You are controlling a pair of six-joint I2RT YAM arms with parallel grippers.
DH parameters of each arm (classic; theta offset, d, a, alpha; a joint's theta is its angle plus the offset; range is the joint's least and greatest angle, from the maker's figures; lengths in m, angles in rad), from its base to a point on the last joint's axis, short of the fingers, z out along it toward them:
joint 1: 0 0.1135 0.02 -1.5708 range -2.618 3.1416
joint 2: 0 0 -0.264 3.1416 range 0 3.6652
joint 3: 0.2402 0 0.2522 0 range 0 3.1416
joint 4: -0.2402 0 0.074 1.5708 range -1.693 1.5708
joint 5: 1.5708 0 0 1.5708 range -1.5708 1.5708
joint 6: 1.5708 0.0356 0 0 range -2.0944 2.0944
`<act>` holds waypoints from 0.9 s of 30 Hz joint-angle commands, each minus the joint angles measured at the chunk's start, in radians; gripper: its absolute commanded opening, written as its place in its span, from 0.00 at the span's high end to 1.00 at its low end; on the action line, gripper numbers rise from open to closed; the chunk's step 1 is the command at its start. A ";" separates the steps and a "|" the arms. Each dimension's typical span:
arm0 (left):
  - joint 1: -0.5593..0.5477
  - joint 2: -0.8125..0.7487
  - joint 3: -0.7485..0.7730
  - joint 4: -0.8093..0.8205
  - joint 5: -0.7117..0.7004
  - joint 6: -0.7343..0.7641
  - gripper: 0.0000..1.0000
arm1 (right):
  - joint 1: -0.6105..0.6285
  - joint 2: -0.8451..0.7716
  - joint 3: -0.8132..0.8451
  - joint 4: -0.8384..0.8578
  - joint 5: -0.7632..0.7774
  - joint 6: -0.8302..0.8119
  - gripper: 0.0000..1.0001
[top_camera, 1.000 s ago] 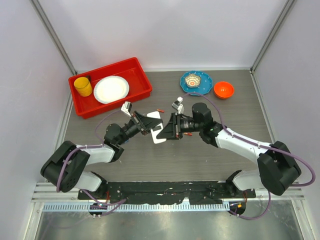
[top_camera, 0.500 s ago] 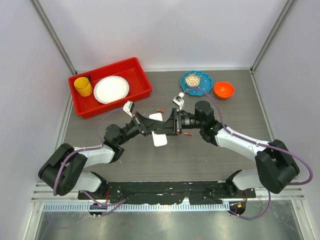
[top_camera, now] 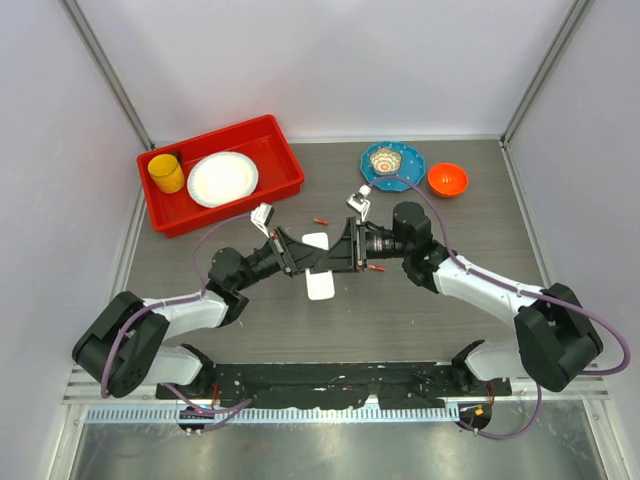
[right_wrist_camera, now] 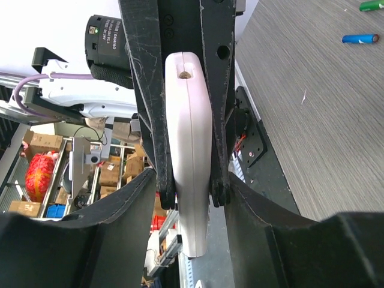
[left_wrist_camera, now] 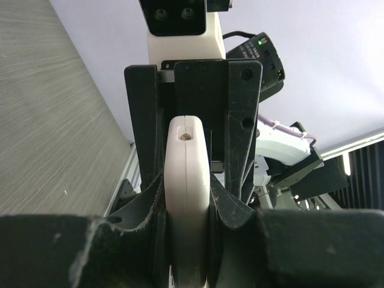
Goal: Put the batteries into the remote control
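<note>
**One remote, clamped by the left gripper with the right gripper open around it**

There is one remote control [left_wrist_camera: 188,150], and it sits between the two grippers where they meet nose to nose. The left gripper [left_wrist_camera: 188,195] has its jaws pressed against both broad faces of the remote, holding it edge-on. The right gripper [right_wrist_camera: 191,180] stands with its jaws wide, one on each side of the remote and outside the left fingers [right_wrist_camera: 147,90]. There is a gap on each side, so it grips nothing.

From both wrist views the remote is a thin white slab. It has a seam running down its narrow edge and a rounded end with one small round hole. Its broad faces are hidden by the fingers.

Seen from above, there are two orange-red batteries [top_camera: 320,219]. One lies just beyond the jaws and the other [top_camera: 376,268] is close beside the right gripper's body. The right wrist view adds one blue battery [right_wrist_camera: 360,38] off to the side of the jaws, and one green cylinder [right_wrist_camera: 372,6] cut off by the frame edge.

Beyond the jaws to the left is one red tray [top_camera: 272,160] holding one yellow cup [top_camera: 166,173] and one white plate [top_camera: 222,178]. Beyond them to the right are one blue plate [top_camera: 412,168] carrying one small bowl [top_camera: 384,159], and one orange bowl [top_camera: 447,179].
</note>
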 commanded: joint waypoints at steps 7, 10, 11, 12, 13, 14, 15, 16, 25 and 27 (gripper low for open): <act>-0.006 -0.023 0.018 -0.048 0.047 0.044 1.00 | 0.000 -0.057 -0.004 -0.059 0.024 -0.097 0.46; -0.003 -0.021 0.015 -0.042 0.030 0.043 1.00 | 0.008 -0.052 -0.007 -0.066 0.019 -0.100 0.48; -0.003 -0.021 0.014 -0.037 0.012 0.040 1.00 | 0.009 -0.051 -0.009 -0.066 0.011 -0.101 0.48; -0.001 -0.021 0.009 -0.031 0.004 0.040 1.00 | 0.016 -0.046 -0.009 -0.067 0.011 -0.100 0.47; -0.001 -0.023 0.008 -0.029 -0.005 0.038 1.00 | 0.017 -0.045 -0.009 -0.070 0.010 -0.100 0.46; -0.001 -0.023 0.003 -0.028 -0.024 0.040 1.00 | 0.019 -0.045 -0.012 -0.075 0.010 -0.101 0.46; -0.001 -0.024 0.001 -0.025 -0.033 0.043 1.00 | 0.017 -0.043 -0.015 -0.075 0.016 -0.100 0.46; -0.001 -0.026 -0.002 -0.025 -0.045 0.044 1.00 | 0.017 -0.048 -0.018 -0.072 0.021 -0.097 0.45; 0.000 -0.041 -0.034 -0.052 -0.169 0.069 1.00 | 0.017 -0.068 -0.055 -0.001 0.096 -0.045 0.40; 0.002 -0.041 -0.034 -0.048 -0.177 0.064 1.00 | 0.017 -0.061 -0.064 0.019 0.093 -0.031 0.43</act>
